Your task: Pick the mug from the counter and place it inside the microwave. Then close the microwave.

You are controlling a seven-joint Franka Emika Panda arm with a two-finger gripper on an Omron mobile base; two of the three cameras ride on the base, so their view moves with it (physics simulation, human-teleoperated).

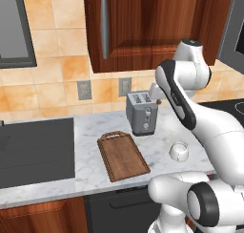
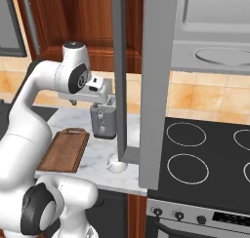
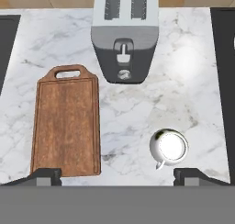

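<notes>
White mug (image 3: 169, 147) on counter (image 3: 183, 71), gripper (image 3: 117, 176) wide open, empty

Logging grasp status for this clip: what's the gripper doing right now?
Gripper: open, holding nothing, high above the counter; mug sits untouched below.

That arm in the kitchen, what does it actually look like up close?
The arm is glossy white, built of thick rounded segments with dark grey bands and round caps at the joints. Its tool is a boxy light-grey block; in the hand view it ends in two small dark fingertips.
</notes>
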